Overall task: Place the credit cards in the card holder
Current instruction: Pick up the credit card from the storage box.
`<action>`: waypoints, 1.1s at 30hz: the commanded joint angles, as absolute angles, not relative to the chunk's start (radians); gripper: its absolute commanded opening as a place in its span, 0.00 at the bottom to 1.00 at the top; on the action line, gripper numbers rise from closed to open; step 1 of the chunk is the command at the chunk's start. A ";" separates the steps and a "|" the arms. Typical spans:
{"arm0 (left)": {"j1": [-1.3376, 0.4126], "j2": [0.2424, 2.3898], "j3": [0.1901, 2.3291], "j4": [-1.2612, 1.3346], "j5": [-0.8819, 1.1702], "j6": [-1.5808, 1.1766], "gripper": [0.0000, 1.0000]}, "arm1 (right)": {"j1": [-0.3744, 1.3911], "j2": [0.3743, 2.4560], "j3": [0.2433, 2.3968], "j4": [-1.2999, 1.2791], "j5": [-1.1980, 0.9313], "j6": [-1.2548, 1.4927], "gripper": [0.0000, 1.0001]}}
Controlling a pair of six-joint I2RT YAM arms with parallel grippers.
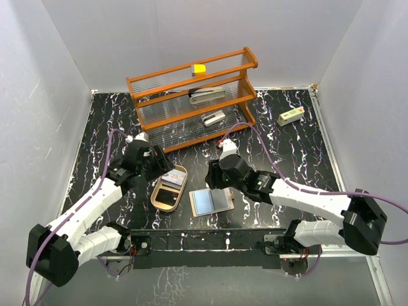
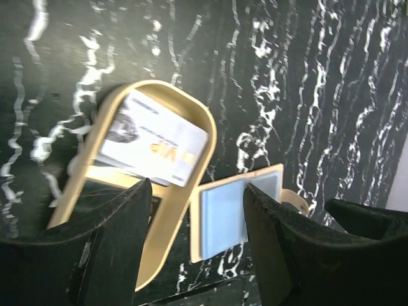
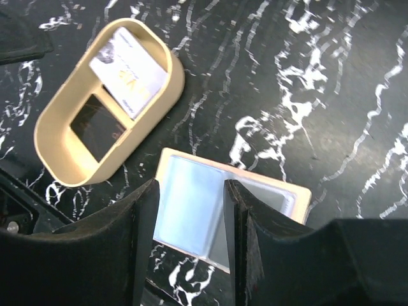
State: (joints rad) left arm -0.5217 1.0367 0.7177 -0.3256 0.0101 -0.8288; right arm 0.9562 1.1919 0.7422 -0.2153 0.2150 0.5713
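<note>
Marbled table under tray, wallet, rack

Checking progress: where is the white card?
In the top view, the white card sits in the tray's far end, left of the open wallet.

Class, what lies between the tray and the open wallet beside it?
Nothing. Only a narrow strip of bare table separates the tray from the wallet. The right wrist view shows this most plainly.
</note>
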 commanded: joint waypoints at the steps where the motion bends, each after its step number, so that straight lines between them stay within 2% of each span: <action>1: -0.403 1.004 0.706 -0.474 0.049 -0.758 0.58 | 0.999 1.255 0.857 -0.131 0.198 0.459 0.44; 9: -0.200 1.035 0.652 -0.516 0.219 -0.710 0.58 | 1.059 1.412 0.974 -0.056 0.172 0.296 0.50; 16: -0.126 1.037 0.628 -0.493 0.305 -0.721 0.58 | 1.142 1.569 1.123 -0.067 0.253 0.079 0.58; 23: 0.018 1.116 0.572 -0.419 0.535 -0.737 0.55 | 1.190 1.729 1.230 -0.068 0.328 -0.046 0.62; 33: 0.150 1.121 0.540 -0.397 0.507 -0.771 0.57 | 1.203 1.916 1.328 -0.074 0.385 -0.130 0.65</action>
